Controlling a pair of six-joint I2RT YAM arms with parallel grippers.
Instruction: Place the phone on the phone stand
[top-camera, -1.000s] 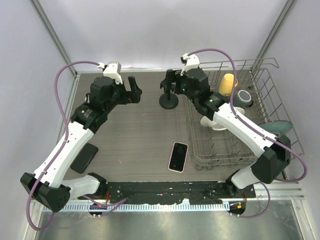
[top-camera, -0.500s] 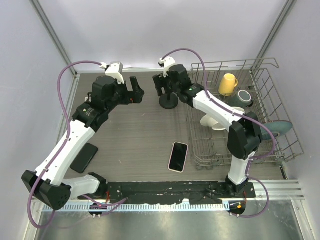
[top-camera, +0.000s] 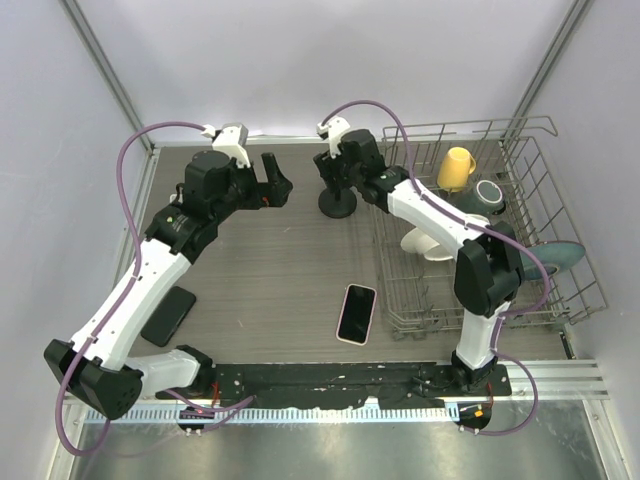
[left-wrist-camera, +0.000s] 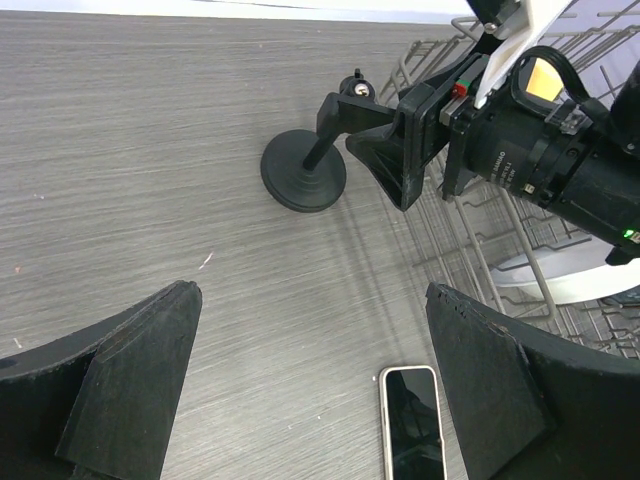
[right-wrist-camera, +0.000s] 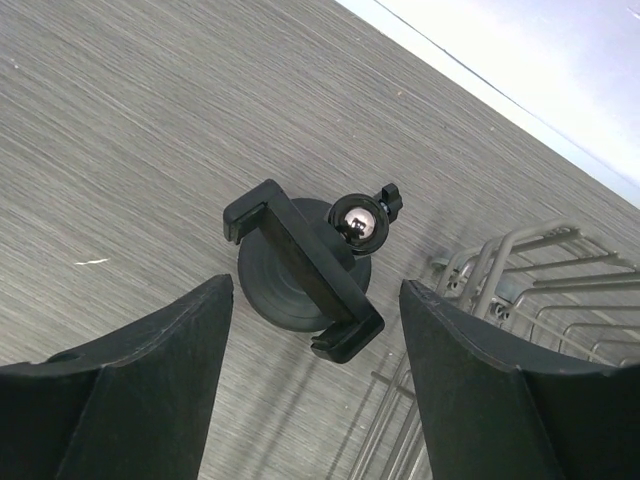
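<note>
The phone (top-camera: 356, 313), dark screen in a pale case, lies flat on the table beside the rack; it also shows in the left wrist view (left-wrist-camera: 413, 422). The black phone stand (top-camera: 338, 203), a round base with a tilted clamp, stands at the back centre. My right gripper (top-camera: 330, 172) hangs open and empty just above the stand, whose clamp (right-wrist-camera: 303, 268) lies between the open fingers in the right wrist view. My left gripper (top-camera: 272, 182) is open and empty, in the air left of the stand (left-wrist-camera: 303, 181).
A wire dish rack (top-camera: 500, 290) fills the right side, holding a yellow cup (top-camera: 456, 167), a grey cup (top-camera: 489, 194), a white bowl (top-camera: 425, 243) and a teal plate (top-camera: 555, 255). A second, dark phone (top-camera: 168, 315) lies by the left edge.
My right gripper has turned and come down lower above the stand. My left gripper has shifted slightly right. The phone has not moved.
</note>
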